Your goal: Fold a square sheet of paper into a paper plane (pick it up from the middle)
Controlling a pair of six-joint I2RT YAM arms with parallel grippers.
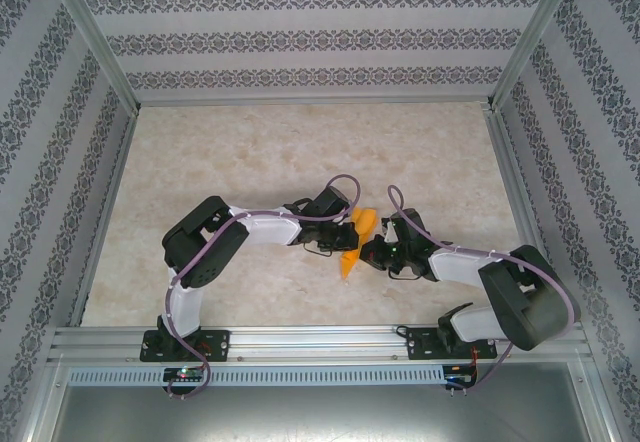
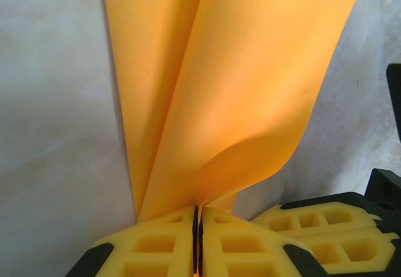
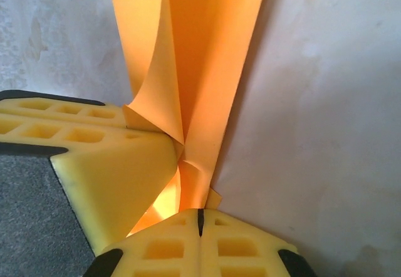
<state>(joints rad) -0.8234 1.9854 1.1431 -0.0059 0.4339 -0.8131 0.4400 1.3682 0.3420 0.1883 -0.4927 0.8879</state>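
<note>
Jaws of your left gripper (image 2: 196, 220) are slightly open, with a narrow gap between the yellow fingers. The thin, bright orange sheet of paper (image 2: 250, 89), folded lengthwise into long narrow layers, comes straight out of that gap, so it is pinched there. Your right gripper (image 3: 200, 219) is closed tighter, and the paper's lower edge runs down into its seam, so I judge it clamped on the same sheet.

The right gripper sits just beside the left gripper, on its right. Their fingertips meet at an angle and nearly touch, with the paper between them. Below the left gripper lies the pale marbled table (image 1: 250, 152), and the sheet is held over its near middle. Whether the paper's far end, away from the left gripper, rests on that surface, you cannot tell.

The double grip looks deliberate. One pinch fixes the centre crease while the other takes a loose flap, which bulges outward next to the left gripper rather than lying flat. Set this close, the two pinches line the layers up so a fold can be pressed sharp
</note>
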